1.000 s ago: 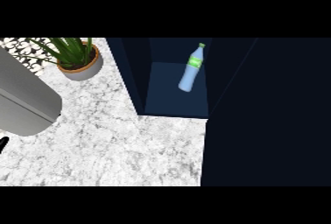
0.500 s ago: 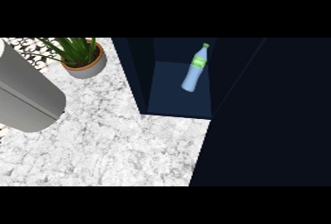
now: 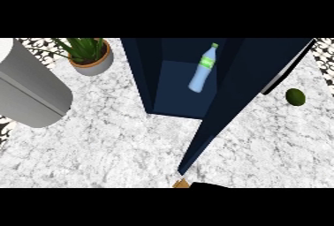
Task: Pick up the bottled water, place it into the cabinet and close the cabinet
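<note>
The bottled water (image 3: 203, 70), clear blue with a green label and cap, stands inside the dark blue cabinet (image 3: 176, 95) at the top middle. The cabinet door (image 3: 238, 101) hangs partly swung in, slanting from the upper right down to the lower middle. A black patch of my right hand (image 3: 207, 185) shows at the lower edge, just under the door's free corner; most of it is hidden. My left hand shows nowhere.
A potted green plant (image 3: 89, 55) stands at the upper left. A large grey cylinder (image 3: 29, 92) lies along the left edge. A dark green avocado (image 3: 295, 97) rests on the marble counter (image 3: 111, 150) right of the door.
The door has swung leftward toward the cabinet, uncovering the counter and avocado on the right. The bottle has stayed inside. A black hand part now shows at the lower edge.
</note>
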Motion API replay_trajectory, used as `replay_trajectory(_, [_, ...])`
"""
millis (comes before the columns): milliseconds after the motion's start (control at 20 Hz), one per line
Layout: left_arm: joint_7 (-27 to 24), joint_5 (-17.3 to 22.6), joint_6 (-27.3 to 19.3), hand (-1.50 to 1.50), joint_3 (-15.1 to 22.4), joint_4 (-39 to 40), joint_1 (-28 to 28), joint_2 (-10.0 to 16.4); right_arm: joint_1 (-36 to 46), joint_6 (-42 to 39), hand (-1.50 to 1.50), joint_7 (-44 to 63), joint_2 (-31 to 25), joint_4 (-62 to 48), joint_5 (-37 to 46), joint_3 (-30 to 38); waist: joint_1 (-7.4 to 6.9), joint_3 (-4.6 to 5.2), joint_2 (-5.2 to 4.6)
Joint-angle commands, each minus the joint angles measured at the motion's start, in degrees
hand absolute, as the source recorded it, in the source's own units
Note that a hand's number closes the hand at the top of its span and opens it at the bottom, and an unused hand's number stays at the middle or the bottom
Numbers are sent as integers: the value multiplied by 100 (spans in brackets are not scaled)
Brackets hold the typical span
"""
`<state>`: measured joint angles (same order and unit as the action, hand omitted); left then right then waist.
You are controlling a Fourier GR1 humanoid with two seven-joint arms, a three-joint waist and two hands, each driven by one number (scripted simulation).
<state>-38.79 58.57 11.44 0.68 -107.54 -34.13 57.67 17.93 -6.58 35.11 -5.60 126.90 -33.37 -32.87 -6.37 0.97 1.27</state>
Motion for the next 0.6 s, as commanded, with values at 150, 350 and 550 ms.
replay_trajectory(150, [-126, 202, 680, -150, -441, 289, -220, 164, 2271, 642, 150, 580, 546, -1298, -515, -482, -153, -52, -129])
replay_trajectory(350, [-312, 119, 903, -150, -709, 439, -487, 33, 3480, 796, 150, 484, 554, -1944, -1565, -144, 96, -80, -122])
replay_trajectory(550, [-335, 340, 1578, -150, -1248, 654, -1081, 156, 3883, 833, 150, 209, 558, -3160, -1782, 121, 144, -93, -127])
